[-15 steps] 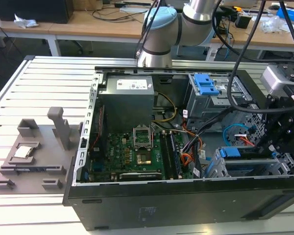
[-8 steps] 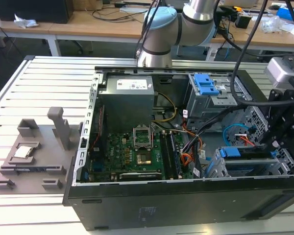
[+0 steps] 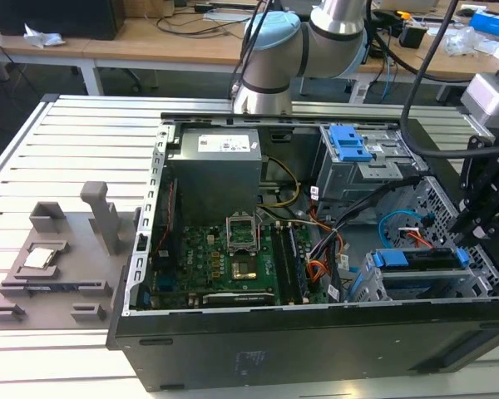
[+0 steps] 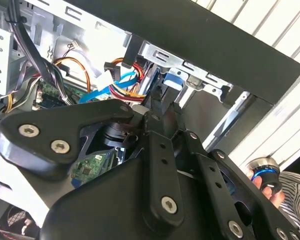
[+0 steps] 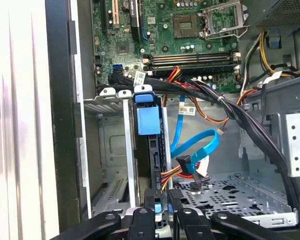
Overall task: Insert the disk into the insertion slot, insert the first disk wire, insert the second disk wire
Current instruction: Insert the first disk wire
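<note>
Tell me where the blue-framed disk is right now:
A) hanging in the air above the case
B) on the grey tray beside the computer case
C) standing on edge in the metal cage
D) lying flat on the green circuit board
C: in the first wrist view the disk stands on edge inside the metal cage, with the gripper at its near end.

You work on a slatted metal table [image 3: 75,141] under bright, even light. Behind it you see wooden desks [image 3: 166,46] strewn with cables [image 3: 187,23], and what looks like dark floor [image 3: 25,87] beneath them.
</note>
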